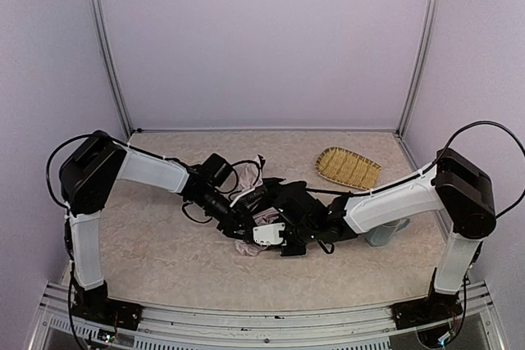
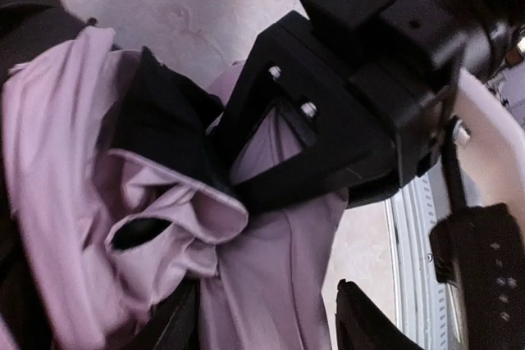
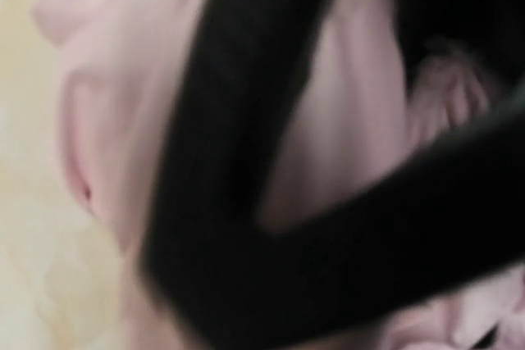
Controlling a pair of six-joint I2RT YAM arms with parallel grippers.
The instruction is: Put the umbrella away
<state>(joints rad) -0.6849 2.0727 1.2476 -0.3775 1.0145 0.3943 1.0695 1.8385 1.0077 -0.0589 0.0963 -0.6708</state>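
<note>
Umbrella [image 1: 248, 245] lay collapsed near the middle of the table [image 1: 164, 260], well left of the woven tray [image 1: 348, 167]. The left gripper [image 1: 239, 220] and the right gripper [image 1: 283, 231] were down close together near the middle of the table.

Left wrist view: pink fabric and black lining were bunched between the left fingers [image 2: 176, 325], which stood apart; whether they pinched it could not be told. The right gripper's black body touched the fabric.

Right wrist view: blurred. Dark fingers [image 3: 238, 120] crossed pale pink fabric; their separation could not be told.
</note>
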